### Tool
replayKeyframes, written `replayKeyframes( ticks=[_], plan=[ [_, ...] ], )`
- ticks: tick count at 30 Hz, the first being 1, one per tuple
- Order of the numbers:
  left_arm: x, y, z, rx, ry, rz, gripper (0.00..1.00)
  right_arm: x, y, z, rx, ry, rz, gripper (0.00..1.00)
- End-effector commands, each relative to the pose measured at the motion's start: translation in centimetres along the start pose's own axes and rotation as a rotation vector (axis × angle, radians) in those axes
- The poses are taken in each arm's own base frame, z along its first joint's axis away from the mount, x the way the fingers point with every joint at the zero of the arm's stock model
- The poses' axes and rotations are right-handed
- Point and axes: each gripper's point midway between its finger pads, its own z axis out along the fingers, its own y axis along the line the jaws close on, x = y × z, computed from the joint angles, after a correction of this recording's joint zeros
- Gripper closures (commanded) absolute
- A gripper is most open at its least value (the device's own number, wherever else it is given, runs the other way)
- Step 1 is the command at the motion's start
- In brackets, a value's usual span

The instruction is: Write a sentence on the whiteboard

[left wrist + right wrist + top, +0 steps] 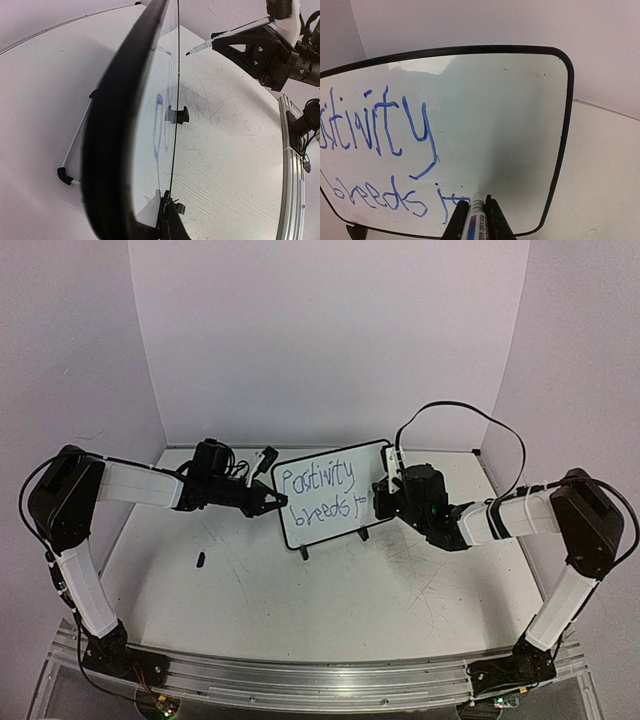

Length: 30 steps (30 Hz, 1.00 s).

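The whiteboard [345, 475] stands upright on small black feet at the middle of the table. My left gripper [270, 502] is shut on its left edge, and the left wrist view shows the black frame [112, 150] edge-on with my left gripper [169, 206] at its lower corner. The sentence [318, 492] is in blue, "Positivity" above and "breeds j" with a fresh stroke below [395, 197]. My right gripper [477, 204] is shut on a marker [476, 220] whose tip is just off the board at the end of the lower line. From the left wrist, the marker [220, 39] points at the board.
A small black cap [201, 560] lies on the table left of the board. White walls close in the back and both sides. An aluminium rail [300, 680] runs along the near edge. The tabletop [330, 600] is marked with scratches.
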Motion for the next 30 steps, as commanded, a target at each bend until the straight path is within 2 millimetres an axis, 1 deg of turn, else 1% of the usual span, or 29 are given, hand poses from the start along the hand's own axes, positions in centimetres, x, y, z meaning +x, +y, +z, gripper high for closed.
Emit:
replayKeyframes(
  ticks=[1,7,14,22,30],
  plan=[
    [3.7,6.7,-0.9,-0.306,0.123,0.030,1.00,-2.4,0.5,0.6,-0.012,-0.064,0.008,1.00],
    [3.7,6.7,-0.9,-0.306,0.124,0.030,1.00,-2.4,0.5,1.2,-0.003,-0.065,0.005,1.00],
    [3.7,6.6,-1.0,-0.308,0.124,0.031,1.00,-1.4,0.4,1.7,0.010,-0.045,0.003,1.00],
    [3.6,6.6,-1.0,-0.309,0.123,0.033,1.00,0.2,-0.1,1.5,0.023,-0.011,0.005,1.00],
    [3.6,6.6,-1.1,-0.310,0.123,0.034,1.00,1.6,-0.2,1.1,0.017,0.018,0.017,1.00]
  ],
)
